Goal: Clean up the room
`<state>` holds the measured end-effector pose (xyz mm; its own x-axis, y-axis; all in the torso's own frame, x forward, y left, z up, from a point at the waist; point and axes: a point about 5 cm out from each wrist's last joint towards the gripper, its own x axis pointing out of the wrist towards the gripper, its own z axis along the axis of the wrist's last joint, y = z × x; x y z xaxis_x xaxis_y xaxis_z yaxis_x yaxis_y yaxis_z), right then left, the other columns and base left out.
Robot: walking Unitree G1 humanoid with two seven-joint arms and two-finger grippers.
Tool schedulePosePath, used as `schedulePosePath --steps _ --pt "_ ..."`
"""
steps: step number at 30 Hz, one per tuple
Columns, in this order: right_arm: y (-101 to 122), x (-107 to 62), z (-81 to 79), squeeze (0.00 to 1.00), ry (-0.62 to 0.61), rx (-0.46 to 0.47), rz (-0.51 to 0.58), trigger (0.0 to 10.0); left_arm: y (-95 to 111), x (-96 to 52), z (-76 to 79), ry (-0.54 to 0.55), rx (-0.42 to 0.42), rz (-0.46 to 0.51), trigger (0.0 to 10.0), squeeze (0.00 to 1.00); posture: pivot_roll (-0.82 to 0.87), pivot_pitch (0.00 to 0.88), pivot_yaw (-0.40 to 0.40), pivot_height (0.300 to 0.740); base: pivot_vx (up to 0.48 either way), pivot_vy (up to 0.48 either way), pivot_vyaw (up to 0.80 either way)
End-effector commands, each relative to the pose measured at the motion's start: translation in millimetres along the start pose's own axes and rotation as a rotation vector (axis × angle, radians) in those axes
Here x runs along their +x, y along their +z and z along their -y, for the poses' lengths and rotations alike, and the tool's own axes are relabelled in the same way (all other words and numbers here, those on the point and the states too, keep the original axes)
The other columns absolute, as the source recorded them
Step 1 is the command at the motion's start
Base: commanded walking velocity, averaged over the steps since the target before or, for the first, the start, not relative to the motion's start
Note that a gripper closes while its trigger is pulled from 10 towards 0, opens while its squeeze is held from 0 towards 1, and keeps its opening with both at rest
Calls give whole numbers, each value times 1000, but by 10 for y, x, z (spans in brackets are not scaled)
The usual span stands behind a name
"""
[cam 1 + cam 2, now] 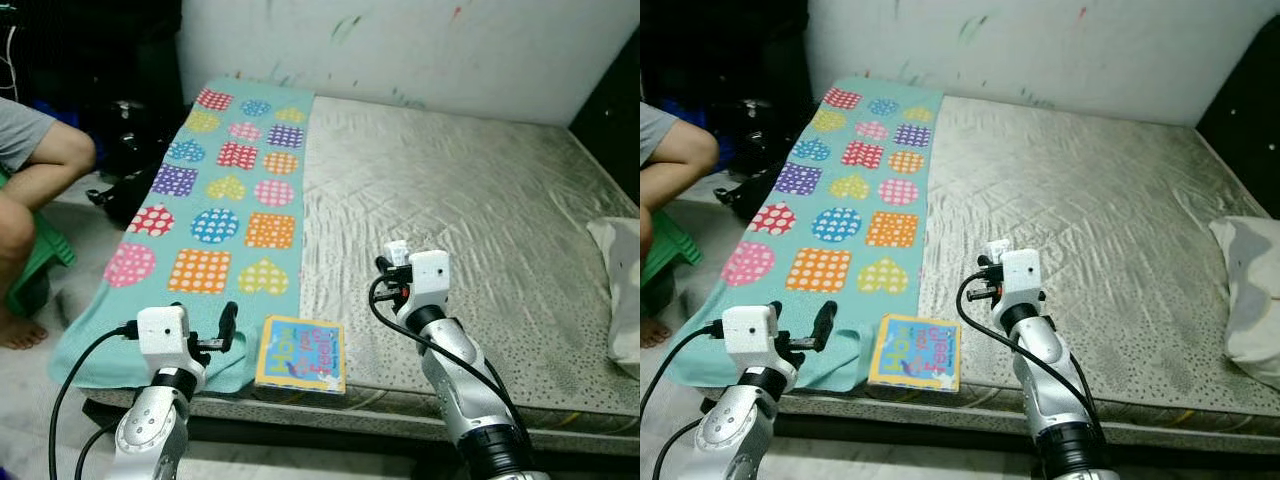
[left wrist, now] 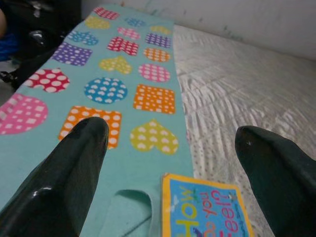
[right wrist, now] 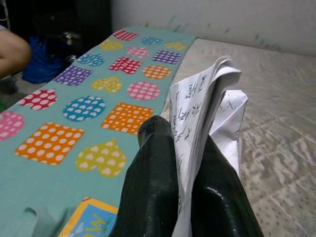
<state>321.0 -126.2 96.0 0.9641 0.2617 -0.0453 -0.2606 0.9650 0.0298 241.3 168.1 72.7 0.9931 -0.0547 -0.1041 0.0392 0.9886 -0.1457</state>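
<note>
Closest to me, at the near edge of the bed point(image 1: 480, 200), lies a children's board book point(image 1: 301, 354) with a yellow border and colourful lettering, its front edge just at the mattress edge. From the left: I can see a person's bare knee and leg point(image 1: 35, 185) beside a green stool point(image 1: 45, 262) on the floor, next to dark bags point(image 1: 130, 150) against the bed's side. My left gripper point(image 1: 226, 325) hovers over the near end of a teal towel point(image 1: 225, 215) printed with dotted hearts, squares and circles, which runs along the bed's left side from the wall towards me. Through the left wrist view, the two black fingers point(image 2: 74, 173) stand wide apart with nothing between them, the towel and the book's top edge showing in the gap. The book sits just right of the towel's near corner, touching or slightly overlapping it. Further right, my right gripper point(image 1: 396, 256) is raised above the bare grey mattress, near the towel's right edge and beyond the book. In the right wrist view its fingers point(image 3: 153, 192) are clamped on folded white paper point(image 3: 197, 113) with dark handwriting, the sheets sticking up past the fingertips. At the far right edge of the bed rests a white pillow point(image 1: 622, 290).
</note>
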Motion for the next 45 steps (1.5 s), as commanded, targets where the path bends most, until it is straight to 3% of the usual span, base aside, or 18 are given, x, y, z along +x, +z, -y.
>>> schedulePosePath --steps 1,37,45 --pt "-11 -28 94 0 -30 -3 -4 10000 -1 4 62 -15 -6 -1 10000 0 -59 91 -82 740 0 379 0" --pt "13 5 88 0 -24 -9 4 10000 30 51 42 -12 -4 5 10000 0 -64 98 -77 740 0 389 0" --pt "13 -3 76 0 -12 -29 4 10000 27 55 48 -16 -7 4 10000 0 -65 97 -76 740 0 107 0"
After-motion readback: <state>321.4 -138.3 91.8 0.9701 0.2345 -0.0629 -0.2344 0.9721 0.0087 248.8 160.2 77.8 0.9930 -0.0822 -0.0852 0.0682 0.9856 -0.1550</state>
